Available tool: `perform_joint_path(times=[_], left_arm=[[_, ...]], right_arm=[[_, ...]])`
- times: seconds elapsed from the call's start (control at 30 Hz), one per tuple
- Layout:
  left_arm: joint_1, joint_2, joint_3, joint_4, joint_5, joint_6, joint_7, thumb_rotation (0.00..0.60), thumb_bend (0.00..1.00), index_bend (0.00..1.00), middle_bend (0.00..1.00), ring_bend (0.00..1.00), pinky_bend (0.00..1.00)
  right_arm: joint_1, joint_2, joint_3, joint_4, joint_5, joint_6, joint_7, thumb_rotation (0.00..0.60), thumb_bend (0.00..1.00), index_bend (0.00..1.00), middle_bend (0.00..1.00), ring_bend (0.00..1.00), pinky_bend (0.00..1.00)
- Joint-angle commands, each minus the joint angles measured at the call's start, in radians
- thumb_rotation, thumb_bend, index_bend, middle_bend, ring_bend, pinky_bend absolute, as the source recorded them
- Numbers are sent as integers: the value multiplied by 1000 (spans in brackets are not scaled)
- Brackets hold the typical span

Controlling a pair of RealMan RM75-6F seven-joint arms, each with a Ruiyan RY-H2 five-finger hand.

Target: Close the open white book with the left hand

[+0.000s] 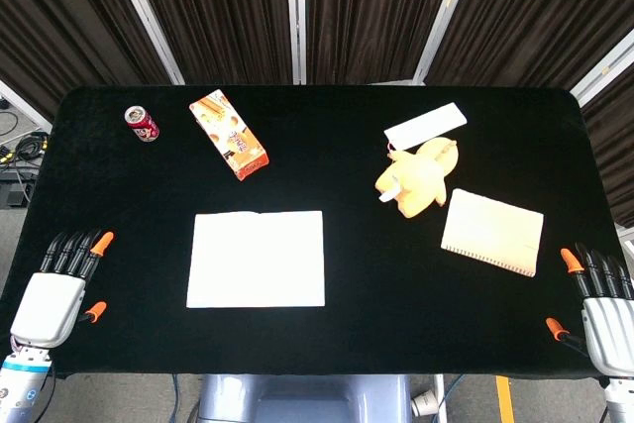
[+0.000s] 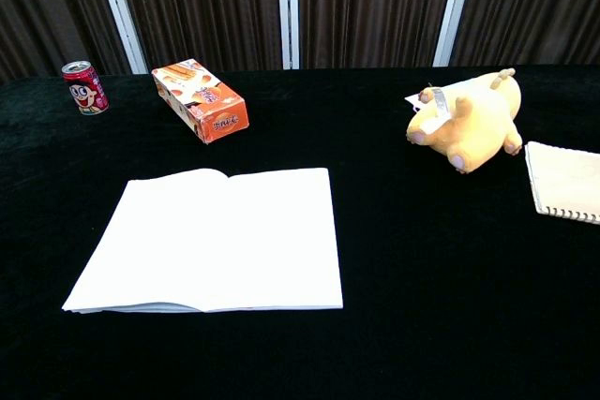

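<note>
The open white book (image 1: pixel 257 259) lies flat on the black table, left of centre, with both blank pages up; the chest view shows the book (image 2: pixel 215 238) filling the near left. My left hand (image 1: pixel 57 288) is held above the table's front left corner, well left of the book, fingers spread and holding nothing. At the front right corner my right hand (image 1: pixel 598 300) is held up the same way, fingers apart and empty. Neither hand appears in the chest view.
Behind the book stand a red can (image 1: pixel 141 123) and an orange snack box (image 1: pixel 229 133). A yellow plush toy (image 1: pixel 418 177), a white flat box (image 1: pixel 425 126) and a cream spiral notebook (image 1: pixel 492 231) sit on the right side. Dark curtains hang behind the table.
</note>
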Motion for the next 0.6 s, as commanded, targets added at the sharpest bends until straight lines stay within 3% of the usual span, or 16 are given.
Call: perform_joint_path(times=[0.03, 0.6], left_arm=[[0, 1, 1, -1, 3, 2, -3, 600, 68, 0, 0, 0, 0], [-5, -8, -1, 3, 6, -1, -3, 600, 68, 0, 0, 0, 0]], right_arm=[[-1, 1, 1, 0, 0, 3, 2, 600, 40, 13, 0, 0, 0], [2, -6, 2, 3, 5, -5, -3, 600, 40, 13, 0, 0, 0]])
